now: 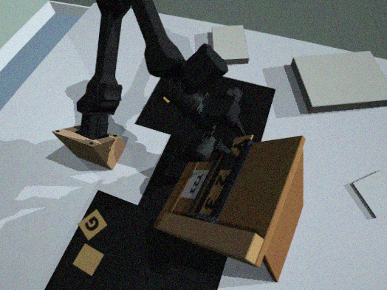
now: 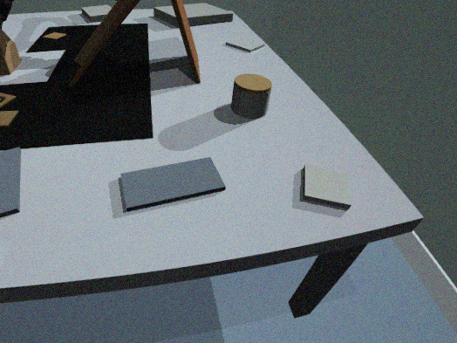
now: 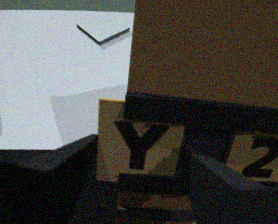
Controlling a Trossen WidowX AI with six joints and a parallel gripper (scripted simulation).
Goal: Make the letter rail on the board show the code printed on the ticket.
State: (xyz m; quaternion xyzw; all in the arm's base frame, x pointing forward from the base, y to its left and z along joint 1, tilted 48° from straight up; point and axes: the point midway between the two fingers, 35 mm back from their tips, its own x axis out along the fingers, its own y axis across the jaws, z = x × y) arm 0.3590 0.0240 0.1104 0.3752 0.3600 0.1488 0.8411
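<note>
From above, the black arm [image 1: 108,46] bends across to a slanted wooden board [image 1: 266,175] [image 2: 126,13] [image 3: 205,45] on the tabletop [image 1: 332,238] [image 2: 270,151] [image 3: 35,75]. Its end effector [image 1: 241,143] [image 3: 139,145] is closed on the Y tile [image 1: 241,142] [image 3: 137,145], up at one end of the dark rail [image 1: 235,172] [image 3: 200,114]. Farther along the rail I can see the 2 tile [image 1: 221,181] [image 3: 260,155], then the 3 tile [image 1: 210,201], and beside them the white ticket [image 1: 193,184] reads Y23. A G tile [image 1: 92,223] [image 2: 5,99] and a plain-faced tile [image 1: 88,259] [image 2: 6,118] lie near each other on the black mat [image 1: 66,271] [image 2: 109,116]

From the outside angle, the board leans on its back leg [image 2: 185,33], hiding the rail. A round block [image 2: 252,96] with a tan top stands off the mat, and another tan tile [image 2: 55,35] lies on the mat's far part.

Close up at the wrist, the Y stands upright between the fingers, its upper right corner behind the rail's dark edge. The 2 is to its right, with a gap between them
</note>
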